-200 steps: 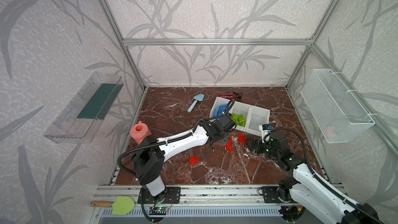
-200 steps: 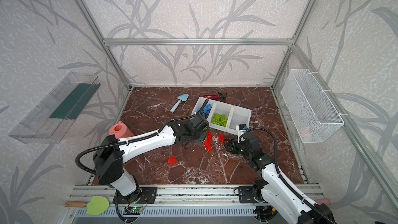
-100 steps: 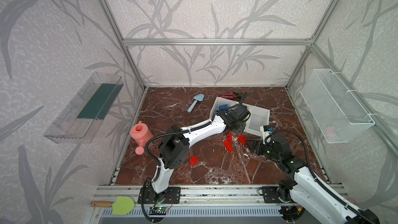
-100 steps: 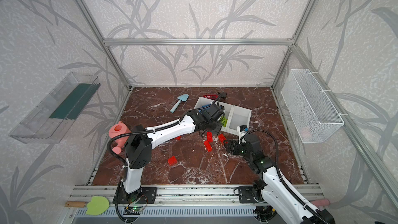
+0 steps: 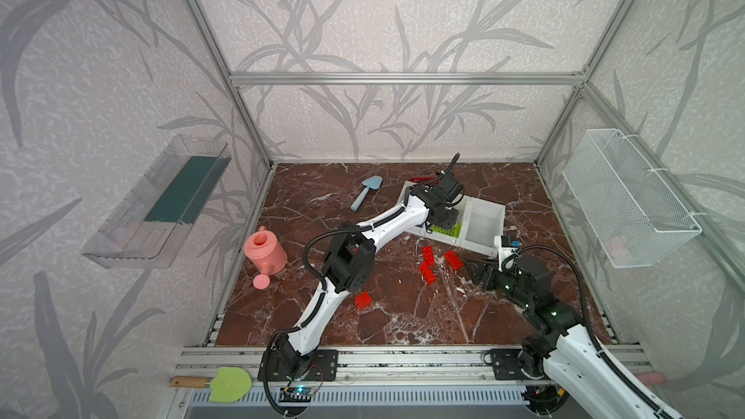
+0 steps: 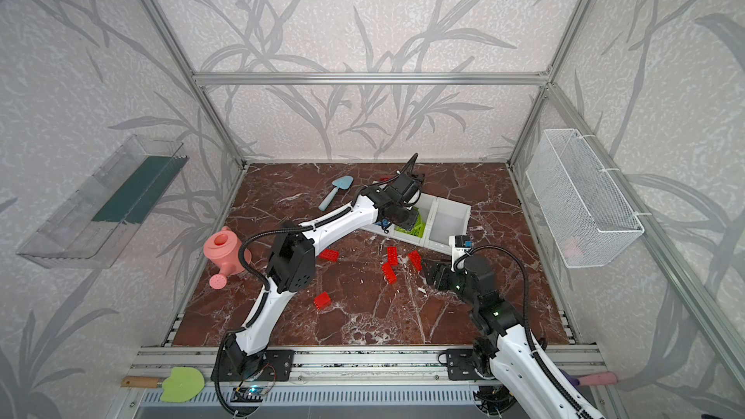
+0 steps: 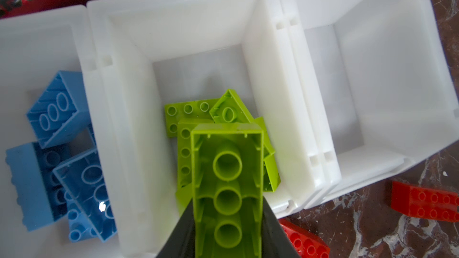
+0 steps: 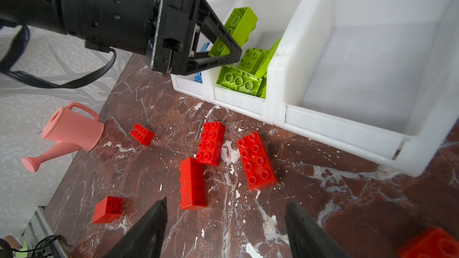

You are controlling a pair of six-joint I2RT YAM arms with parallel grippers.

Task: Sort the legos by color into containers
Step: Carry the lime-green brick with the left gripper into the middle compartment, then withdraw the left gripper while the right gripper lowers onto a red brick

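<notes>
The left gripper reaches over the three white bins that sit joined in a row on the brown marble floor; its two black fingers pinch the long sides of one green brick, but it is starting to let go of that brick; the brick hangs with its hollow bottom facing the wrist camera, right over the middle bin; under it in that bin lies a small pile of other green bricks, and I cannot tell if the held brick touches them; the bin beside it holds the blue bricks; the bin on the other side is the one nearest the right gripper; the right gripper hangs low over the floor with its fingers spread wide and nothing between them; just past its fingers lie the red bricks, three close together and near the front wall of the bins, two more farther off toward a pink watering can that stands by the wall; one more red brick shows at the edge of the right wrist view.
</notes>
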